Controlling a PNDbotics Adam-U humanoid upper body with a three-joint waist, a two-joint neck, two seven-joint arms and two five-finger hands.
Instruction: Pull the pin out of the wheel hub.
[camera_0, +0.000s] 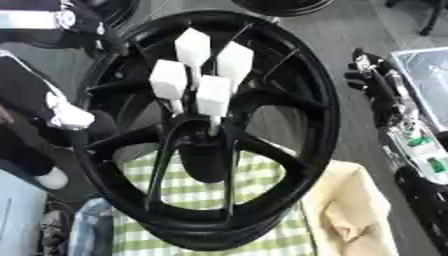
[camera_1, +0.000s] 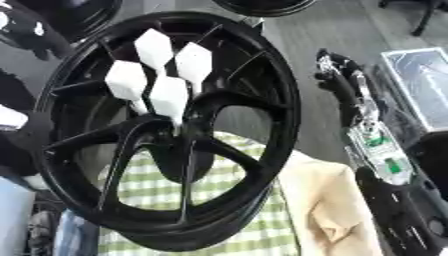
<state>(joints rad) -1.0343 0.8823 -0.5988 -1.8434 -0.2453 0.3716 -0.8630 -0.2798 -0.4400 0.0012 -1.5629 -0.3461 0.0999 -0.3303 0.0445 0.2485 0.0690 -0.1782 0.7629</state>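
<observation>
Right hand (camera_1: 337, 75) beside wheel rim (camera_0: 210, 137) — fingers unclear

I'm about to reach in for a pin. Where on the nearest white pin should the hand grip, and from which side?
Probably grip the blocky white head of the nearest pin, not its thin stem. The head stands clear above the hub, while the stem drops between the black spokes. The right arm lies beside the wheel's rim, so come from the right and pinch the flat faces.

Rt robot hand (camera_1: 337, 75) fingers unclear; left arm cropped.
</observation>
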